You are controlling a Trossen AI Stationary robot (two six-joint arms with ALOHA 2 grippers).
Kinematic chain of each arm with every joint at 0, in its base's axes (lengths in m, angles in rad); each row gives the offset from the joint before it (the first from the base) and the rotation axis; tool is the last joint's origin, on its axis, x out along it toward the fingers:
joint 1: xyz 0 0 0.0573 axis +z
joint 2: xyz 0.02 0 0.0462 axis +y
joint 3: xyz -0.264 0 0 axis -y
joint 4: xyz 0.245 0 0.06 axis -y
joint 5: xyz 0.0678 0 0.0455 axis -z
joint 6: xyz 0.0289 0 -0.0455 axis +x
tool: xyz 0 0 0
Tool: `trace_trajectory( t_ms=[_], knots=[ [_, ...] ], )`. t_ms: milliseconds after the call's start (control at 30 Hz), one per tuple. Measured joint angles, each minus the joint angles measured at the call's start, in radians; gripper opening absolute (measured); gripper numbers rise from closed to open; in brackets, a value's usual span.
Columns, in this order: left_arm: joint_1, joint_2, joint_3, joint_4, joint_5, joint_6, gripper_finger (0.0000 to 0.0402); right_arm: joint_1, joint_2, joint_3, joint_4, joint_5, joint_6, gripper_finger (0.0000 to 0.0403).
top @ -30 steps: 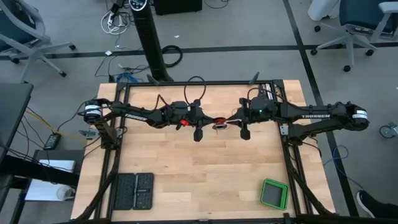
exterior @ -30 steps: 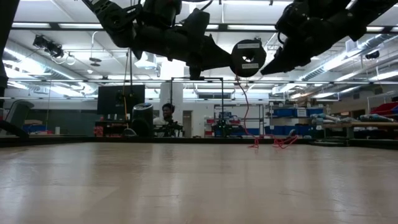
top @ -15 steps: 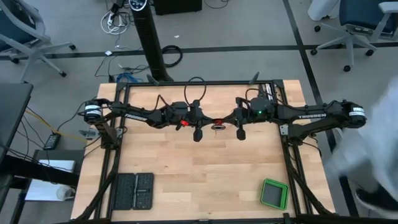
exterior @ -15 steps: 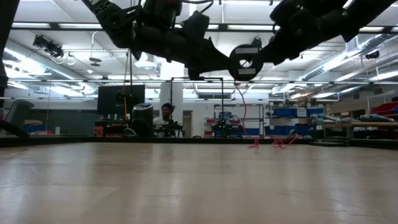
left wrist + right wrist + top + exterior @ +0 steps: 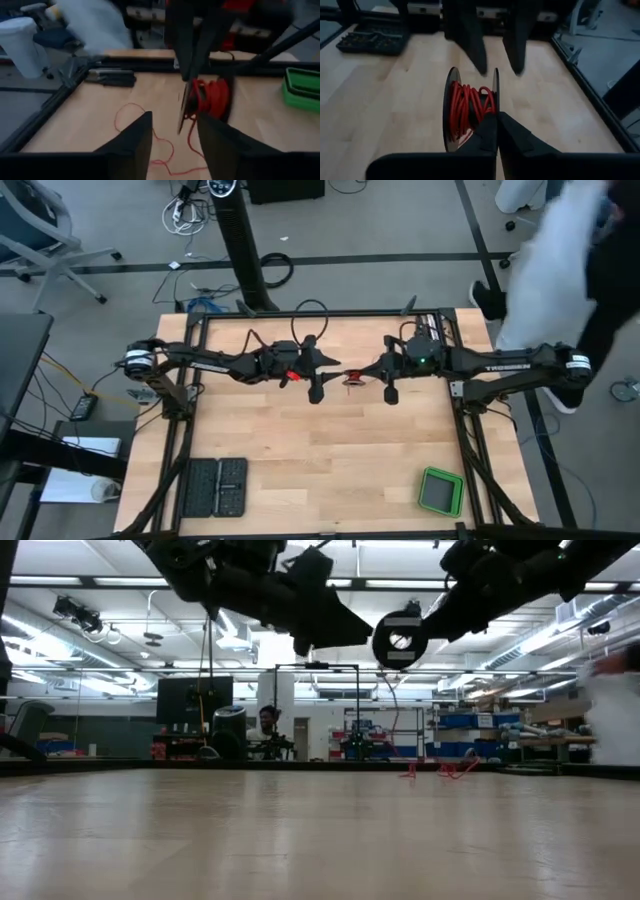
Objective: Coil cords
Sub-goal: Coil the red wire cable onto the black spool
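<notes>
Thin red-orange cord (image 5: pixel 467 107): wound in part on a small dark spool (image 5: pixel 470 112) with two disc flanges, held in the air above the middle of the pale wooden surface (image 5: pixel 330 470), centre of the high view. A loose length (image 5: pixel 150 137) trails down and lies in loops on the boards.

Left hand (image 5: pixel 172 137): a second ago pressed together on the spool side; now spread, fingers apart, the spool just in front of them and untouched.

Right hand (image 5: pixel 496 135): barely open a second ago; now pressed together, pinching the near flange of the spool.

Meaning for the task: a handover, judged; the spool now hangs from the right hand alone, freeing the left to gather the slack cord for further winding.

Also present: a green tray (image 5: pixel 441 491), lower right; a blurred person (image 5: pixel 560 270), upper right.
</notes>
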Motion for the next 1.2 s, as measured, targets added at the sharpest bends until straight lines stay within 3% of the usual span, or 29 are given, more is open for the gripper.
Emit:
trace_trajectory(
  t_ms=[167,433,633,933,1200],
  knots=[
    [-0.002,-0.087,0.063,-0.134,-0.012,0.047,0.0176,-0.020,-0.088,0.000,-0.050,0.007,-0.003,0.0001],
    [-0.022,-0.072,0.244,-0.446,-0.016,0.039,0.0176,-0.016,-0.122,0.000,-0.045,-0.024,-0.004,0.0001],
    [-0.022,-0.045,0.338,-0.495,-0.026,-0.008,0.0176,0.005,-0.102,0.000,0.023,-0.024,-0.004,0.0001],
    [-0.023,0.055,0.522,-0.696,0.003,-0.023,0.0176,0.012,-0.022,-0.001,0.089,-0.024,-0.004,0.0001],
    [-0.027,0.112,0.563,-0.743,0.010,0.021,0.0176,0.012,-0.026,-0.001,0.095,-0.024,-0.004,0.0002]
  ],
)
